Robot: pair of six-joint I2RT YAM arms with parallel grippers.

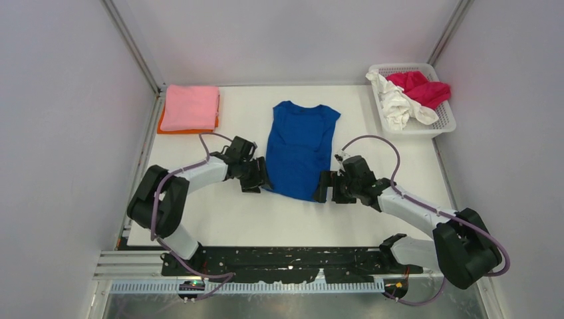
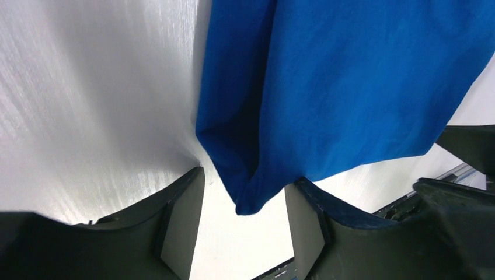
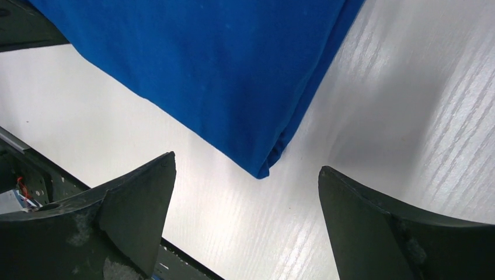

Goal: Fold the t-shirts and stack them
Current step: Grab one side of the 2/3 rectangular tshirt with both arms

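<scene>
The royal-blue t-shirt (image 1: 299,147) lies flat mid-table, sides folded in, plain side up. My left gripper (image 1: 261,181) is open at its near left corner; the corner (image 2: 251,201) hangs between the fingers, touching the right finger (image 2: 306,224). My right gripper (image 1: 327,187) is open at the near right corner, and that corner (image 3: 265,166) lies just ahead of the fingertips, not held. A folded pink t-shirt (image 1: 190,106) lies on a folded orange one (image 1: 161,123) at the far left. Crimson (image 1: 419,88) and white (image 1: 397,105) t-shirts lie crumpled in the basket.
A white plastic mesh basket (image 1: 445,123) stands at the far right corner. Grey enclosure walls surround the white table (image 1: 266,222). A black rail with cables (image 1: 279,262) runs along the near edge by the arm bases.
</scene>
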